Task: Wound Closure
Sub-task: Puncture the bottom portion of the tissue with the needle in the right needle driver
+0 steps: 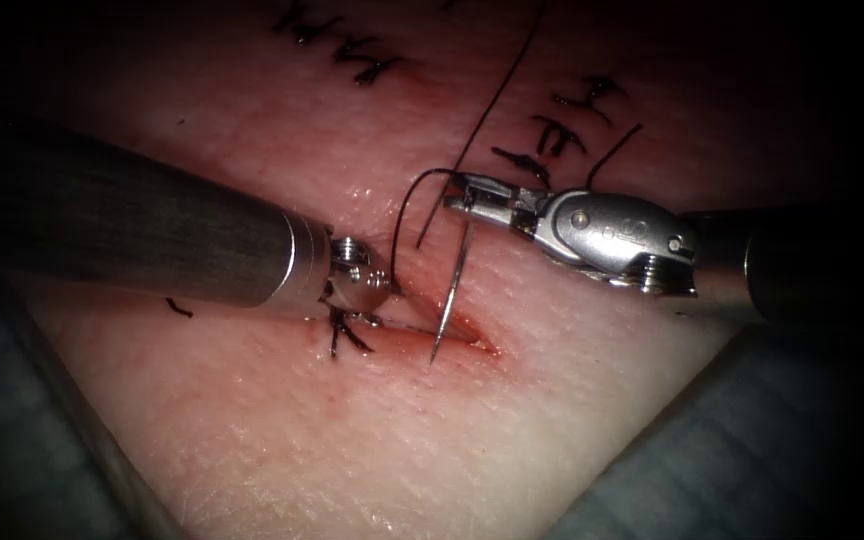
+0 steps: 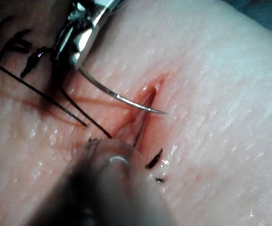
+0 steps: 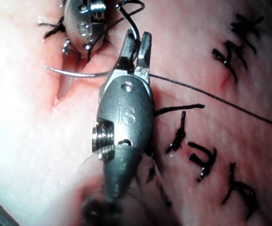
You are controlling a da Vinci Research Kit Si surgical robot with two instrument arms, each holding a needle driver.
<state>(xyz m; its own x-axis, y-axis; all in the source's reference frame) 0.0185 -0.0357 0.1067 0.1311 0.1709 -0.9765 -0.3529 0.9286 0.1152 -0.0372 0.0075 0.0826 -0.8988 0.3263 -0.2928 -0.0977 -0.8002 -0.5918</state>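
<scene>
2 tools: right end effector (image 1: 462, 195) grips needle (image 1: 452, 290) over cut (image 1: 452, 335); left unclear.

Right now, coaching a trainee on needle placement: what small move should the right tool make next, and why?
Probably bring the tip down onto the tissue beside the cut. The right tool holds the needle near its thread end, and its tip hangs free over the open cut, not in the tissue, right of the knot.

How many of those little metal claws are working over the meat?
2. The left claw is at the cut's left end, by a knot. The right claw is above the cut, holding the needle near its thread end.
</scene>
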